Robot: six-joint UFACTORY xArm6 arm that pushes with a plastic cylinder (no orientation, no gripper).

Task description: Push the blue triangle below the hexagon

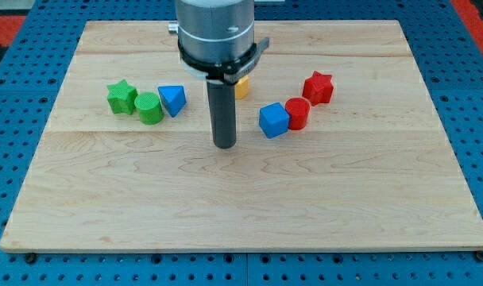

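The blue triangle (172, 100) lies on the wooden board at the view's left, touching a green round block (149, 108). A green star (121, 96) sits just left of that. A yellow block (241, 86), partly hidden behind the rod, lies near the middle top; its shape cannot be made out. My tip (224, 145) rests on the board at the middle, to the right of and below the blue triangle, apart from it.
A blue cube (274, 120) touches a red round block (297, 113) right of the tip. A red star (318, 87) sits further up and right. The wooden board (241, 214) lies on a blue pegboard surface.
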